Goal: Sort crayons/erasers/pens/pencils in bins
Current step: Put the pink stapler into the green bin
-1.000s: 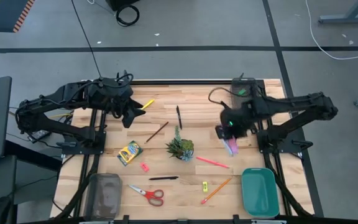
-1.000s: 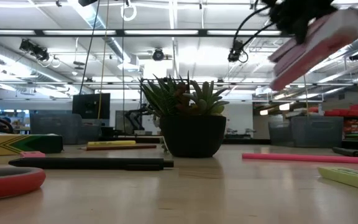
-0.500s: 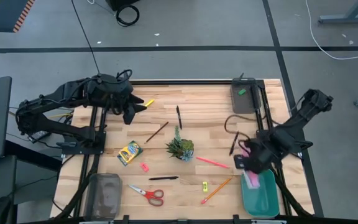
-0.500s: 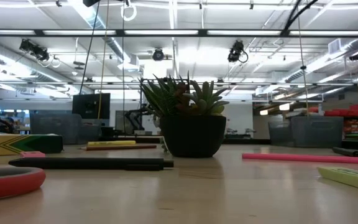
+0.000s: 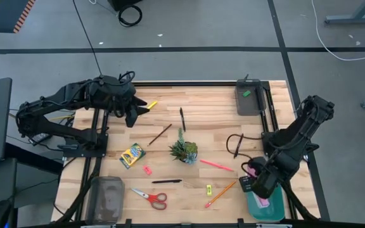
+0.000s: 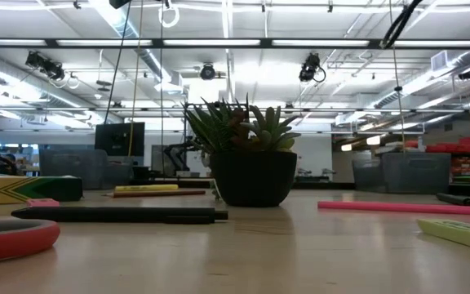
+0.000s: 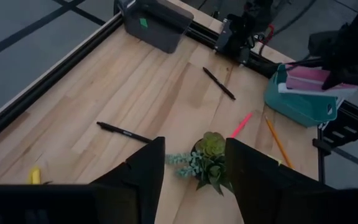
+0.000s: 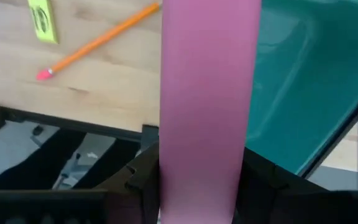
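Note:
My right gripper (image 5: 262, 192) is shut on a flat pink bar (image 8: 209, 81) over the teal bin (image 5: 279, 209) at the table's near right corner. My left gripper (image 5: 134, 115) is open and empty above the far left of the table. A yellow-and-green crayon box (image 5: 132, 155), a pink eraser (image 5: 147, 170) and a yellow eraser (image 5: 208, 189) lie flat on the wood. Black pens (image 5: 182, 118) (image 5: 166, 181) (image 5: 237, 145) and yellow (image 5: 151, 105), brown (image 5: 160, 134), pink (image 5: 217, 165) and orange (image 5: 220, 194) pencils lie scattered. A green eraser (image 5: 246, 93) lies in the far dark grey bin (image 5: 251, 104). My right gripper pinches the pink bar by its two long edges (image 8: 166, 174) between its two fingers (image 8: 143, 180). The bar runs along the fingers and sticks out well past their tips. It is lifted clear, above the teal bin's rim (image 8: 303, 81).
A potted spiky plant (image 5: 184, 151) stands mid-table. Red-handled scissors (image 5: 152, 198) lie near the front edge beside the translucent grey bin (image 5: 105, 197). Black rails run along both table sides.
My right gripper has carried the pink bar from the right middle of the table toward the near edge, and now holds it over the teal bin. It has left the low view.

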